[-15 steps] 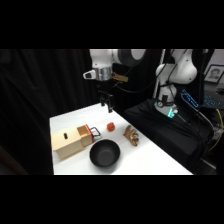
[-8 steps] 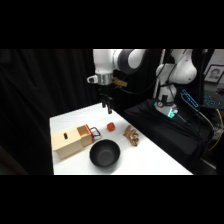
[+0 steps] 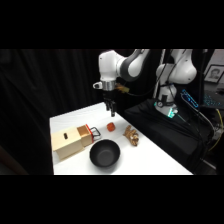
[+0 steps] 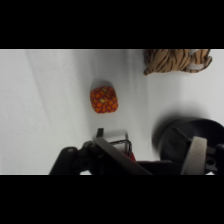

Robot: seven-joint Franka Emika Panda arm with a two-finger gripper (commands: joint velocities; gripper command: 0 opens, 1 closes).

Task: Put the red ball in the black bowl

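Clearly we are in the approach step: our gripper (image 3: 112, 111) hangs above the ball (image 3: 111, 126), which lies free on the table (image 3: 150, 157) between the box (image 3: 72, 142) and the brown lumpy thing (image 3: 132, 135), a little behind the bowl (image 3: 104, 153). The gripper is fully open, so next we judge we must come down with it spread around the ball and close. From the wrist the ball (image 4: 104, 99) looks red-orange, with yellow dots and a slightly squarish outline.
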